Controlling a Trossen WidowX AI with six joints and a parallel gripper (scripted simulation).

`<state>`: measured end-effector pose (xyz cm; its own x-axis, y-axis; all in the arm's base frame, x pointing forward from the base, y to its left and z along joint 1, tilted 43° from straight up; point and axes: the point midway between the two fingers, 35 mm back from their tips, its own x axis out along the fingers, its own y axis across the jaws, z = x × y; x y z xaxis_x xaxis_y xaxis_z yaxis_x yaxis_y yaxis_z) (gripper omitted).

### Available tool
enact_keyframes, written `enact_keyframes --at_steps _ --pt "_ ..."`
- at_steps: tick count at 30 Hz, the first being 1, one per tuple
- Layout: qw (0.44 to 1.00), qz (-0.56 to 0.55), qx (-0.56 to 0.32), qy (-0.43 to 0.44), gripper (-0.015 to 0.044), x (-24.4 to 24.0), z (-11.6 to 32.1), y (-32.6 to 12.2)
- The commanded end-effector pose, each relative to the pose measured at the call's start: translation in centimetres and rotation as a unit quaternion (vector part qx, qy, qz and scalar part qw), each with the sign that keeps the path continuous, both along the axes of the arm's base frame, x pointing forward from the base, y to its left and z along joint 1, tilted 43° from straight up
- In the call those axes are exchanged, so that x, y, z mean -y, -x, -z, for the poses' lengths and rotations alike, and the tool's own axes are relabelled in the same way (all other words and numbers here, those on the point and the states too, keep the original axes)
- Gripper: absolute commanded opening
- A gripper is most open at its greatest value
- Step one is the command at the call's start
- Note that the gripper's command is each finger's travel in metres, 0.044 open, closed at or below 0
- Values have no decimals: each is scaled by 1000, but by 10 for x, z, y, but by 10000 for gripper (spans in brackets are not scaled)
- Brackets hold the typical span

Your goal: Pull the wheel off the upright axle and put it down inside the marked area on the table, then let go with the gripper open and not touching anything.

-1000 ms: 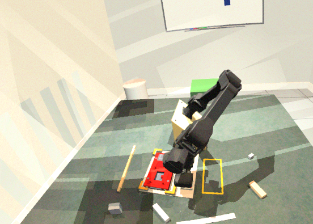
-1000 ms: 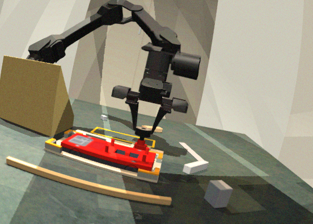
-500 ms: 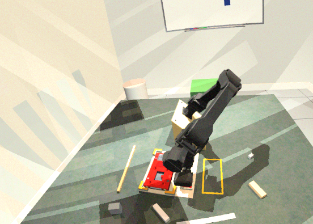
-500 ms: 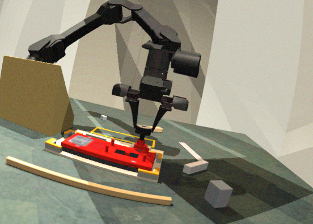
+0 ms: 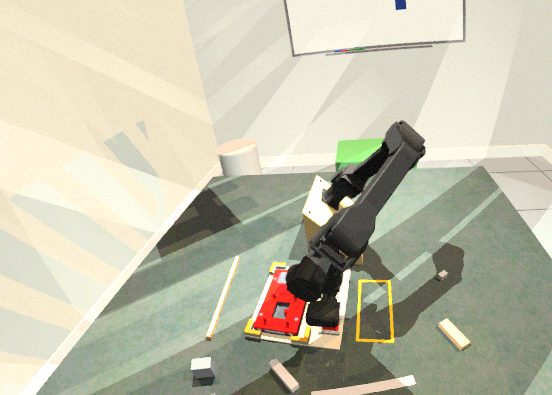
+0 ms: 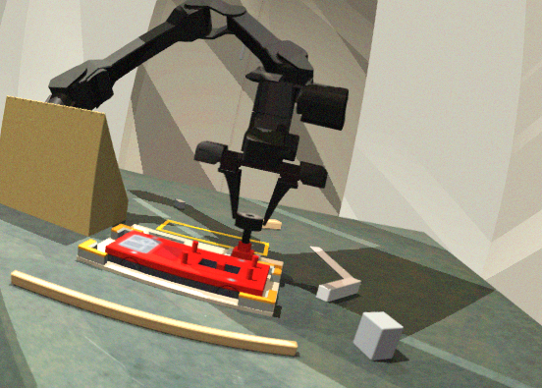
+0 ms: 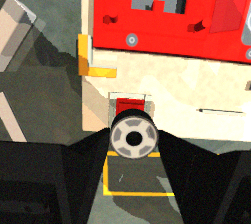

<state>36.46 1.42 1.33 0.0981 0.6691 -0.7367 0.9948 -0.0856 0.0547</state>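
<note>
- The claw (image 6: pixel 255 215) points straight down, its two fingers (image 6: pixel 234 194) clamped on either side of the wheel (image 6: pixel 248 220), roughly half open around it.
- In the wrist view the wheel (image 7: pixel 133 138) sits squarely between the dark fingers, hub hole facing up at the camera: a centred grip.
- Where is the wheel? In the side view it is above the red base, on or just at the top of the thin dark axle (image 6: pixel 244 236); I cannot tell whether it has come free of the tip.
- The axle stands upright on a small red block at the corner of the pale board (image 7: pixel 186 120) that carries the red chassis (image 6: pixel 187 260).
- The key relation: the axle's long axis is vertical, so my read is the wheel must go straight up before anything sideways.
- The yellow marked rectangle (image 5: pixel 375 310) lies on the counter (image 5: pixel 475 253) just beside the board, on the side away from the long wooden stick (image 5: pixel 223 298), towards the counter's near edge in the top view.
- In the wrist view the yellow outline (image 7: pixel 136 192) shows directly below the wheel, so the carry looks short.
- Risk, as I judge it: moving sideways too early would bind the wheel on the axle.
</note>
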Motion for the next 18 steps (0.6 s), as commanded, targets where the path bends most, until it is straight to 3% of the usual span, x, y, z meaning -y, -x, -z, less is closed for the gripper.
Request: enact_keyframes --at_steps 1,18 --pt "1000 -1 3 0 0 2 -2 0" --pt "1000 0 4 -1 0 5 -6 0"
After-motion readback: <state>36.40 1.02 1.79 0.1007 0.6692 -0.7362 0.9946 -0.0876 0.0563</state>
